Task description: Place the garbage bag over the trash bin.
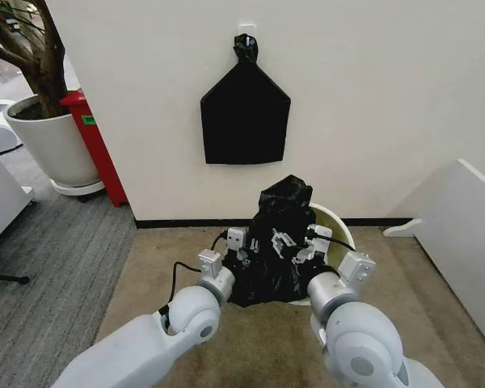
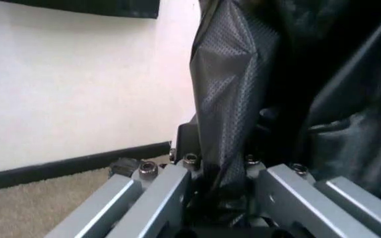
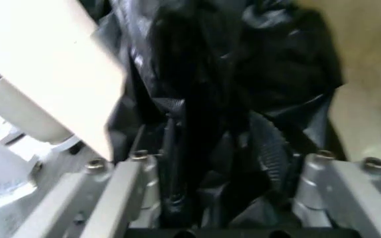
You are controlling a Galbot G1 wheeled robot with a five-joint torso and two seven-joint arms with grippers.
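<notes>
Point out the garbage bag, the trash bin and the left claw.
bag [image 1: 281, 212], head view, on its bunched upper part.
bin [image 1: 336, 221], head view, on the exposed rim, right of the bag.
left claw [image 2: 220, 186], left wrist view, between its fingertips.

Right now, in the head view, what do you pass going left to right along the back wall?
Plant pot → red cabinet → flat black bundle on the wall → white panel.

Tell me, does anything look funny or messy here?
Yes. The bag is bunched in a lumpy heap between the claws, hiding the bin's left side while the right rim stays bare. Both claws, left and right, have plastic between their fingers. Nothing looks spilled or broken.
</notes>
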